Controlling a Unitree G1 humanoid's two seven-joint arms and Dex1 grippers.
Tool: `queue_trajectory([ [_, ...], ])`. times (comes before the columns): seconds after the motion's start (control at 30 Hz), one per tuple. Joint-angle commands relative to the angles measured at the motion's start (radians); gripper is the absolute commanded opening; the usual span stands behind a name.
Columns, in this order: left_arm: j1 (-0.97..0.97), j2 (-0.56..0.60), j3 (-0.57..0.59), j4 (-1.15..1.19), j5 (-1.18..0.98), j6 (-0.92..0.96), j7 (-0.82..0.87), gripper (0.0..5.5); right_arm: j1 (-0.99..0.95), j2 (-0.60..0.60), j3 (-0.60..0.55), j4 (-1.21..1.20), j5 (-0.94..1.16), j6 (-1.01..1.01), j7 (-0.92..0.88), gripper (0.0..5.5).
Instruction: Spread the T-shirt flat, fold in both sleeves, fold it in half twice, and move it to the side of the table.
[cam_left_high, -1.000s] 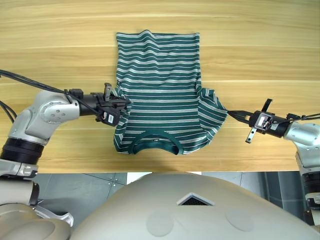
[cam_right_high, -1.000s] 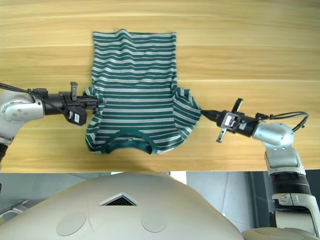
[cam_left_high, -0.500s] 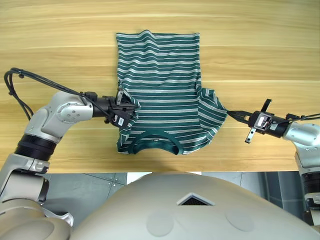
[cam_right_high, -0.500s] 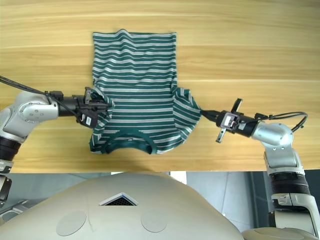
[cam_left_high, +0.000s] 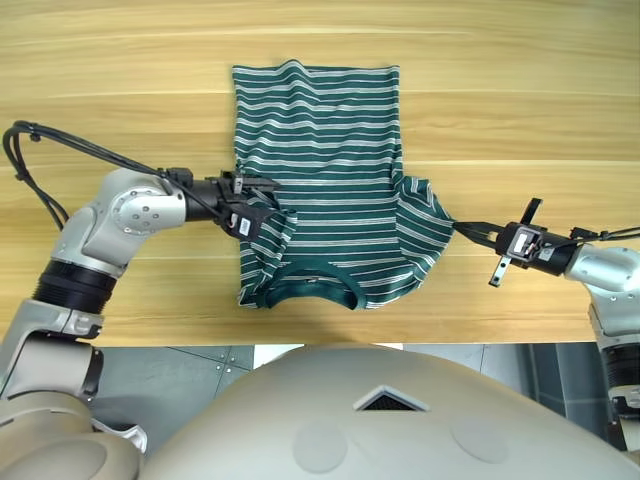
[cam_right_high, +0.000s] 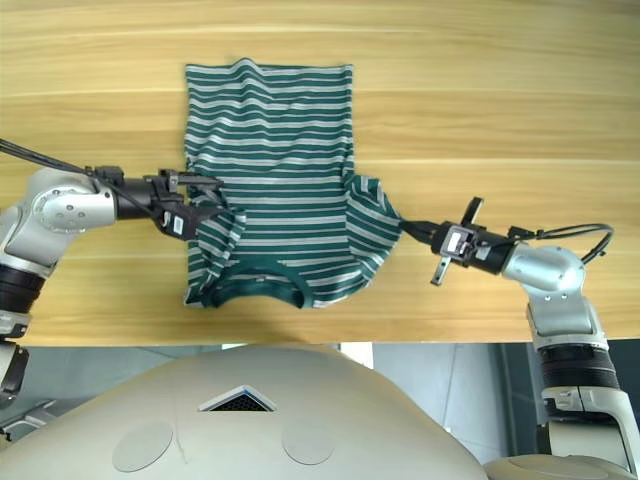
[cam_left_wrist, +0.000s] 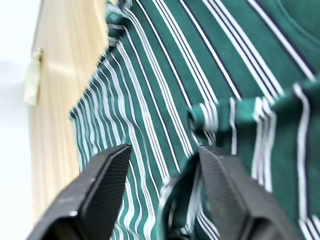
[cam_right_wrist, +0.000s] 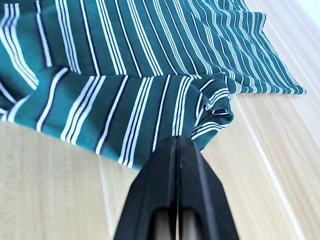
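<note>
Wood-plank tabletop (cam_left_high: 520, 90), grey tiled floor (cam_left_high: 200, 358) peeking past the near edge. The striped green T-shirt (cam_left_high: 325, 150) lies mid-table, collar toward the robot and body mostly flat.

Progress looks early. The left sleeve (cam_left_high: 262, 245) seems turned in over the body, a bit rumpled. The left end effector (cam_left_high: 265, 200) sits right above it with fingers spread apart and nothing clamped. The right sleeve (cam_left_high: 425, 215) is still out and bunched, drawn to a point where the right end effector (cam_left_high: 468, 228) pinches its edge, fingers pressed together.

So that sleeve fold, both half folds and the move to the side are left.
</note>
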Motion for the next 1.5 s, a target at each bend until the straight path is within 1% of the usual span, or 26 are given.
queue_trajectory([
  [0.03, -0.039, 0.003, 0.032, 0.036, 0.001, -0.001, 0.033, 3.35, -0.014, 0.003, 0.005, -0.007, 0.0, 0.013, -0.004, 0.0],
  [0.07, -0.046, 0.02, 0.048, 0.053, -0.005, -0.003, 0.036, 3.59, -0.015, 0.004, 0.006, -0.005, 0.0, 0.013, -0.004, 0.0],
  [0.23, -0.079, 0.087, 0.132, 0.151, -0.042, -0.021, 0.05, 4.27, -0.021, 0.007, 0.01, 0.006, -0.002, 0.009, -0.007, 0.0],
  [0.37, -0.066, 0.115, 0.141, 0.199, -0.05, -0.042, 0.038, 4.95, -0.018, 0.009, 0.01, 0.004, -0.002, 0.01, -0.009, 0.0],
  [0.47, -0.051, 0.129, 0.145, 0.235, -0.04, -0.053, 0.044, 5.35, -0.013, 0.009, 0.009, 0.008, -0.003, 0.006, -0.009, 0.0],
  [0.73, -0.047, 0.079, 0.099, 0.278, -0.023, -0.067, 0.05, 5.35, -0.01, 0.007, 0.007, 0.005, 0.0, 0.007, -0.009, 0.0],
  [1.1, -0.108, 0.016, 0.066, 0.332, -0.013, -0.075, 0.062, 5.35, -0.006, 0.01, 0.007, 0.005, 0.002, 0.004, -0.009, 0.0],
  [1.3, -0.172, -0.029, 0.055, 0.41, 0.006, -0.089, 0.098, 5.35, -0.004, 0.013, 0.008, 0.006, 0.002, 0.004, -0.011, 0.0],
  [1.5, -0.238, -0.078, 0.035, 0.527, 0.068, -0.113, 0.169, 5.35, -0.009, 0.016, 0.011, 0.007, 0.001, 0.006, -0.012, 0.0],
])
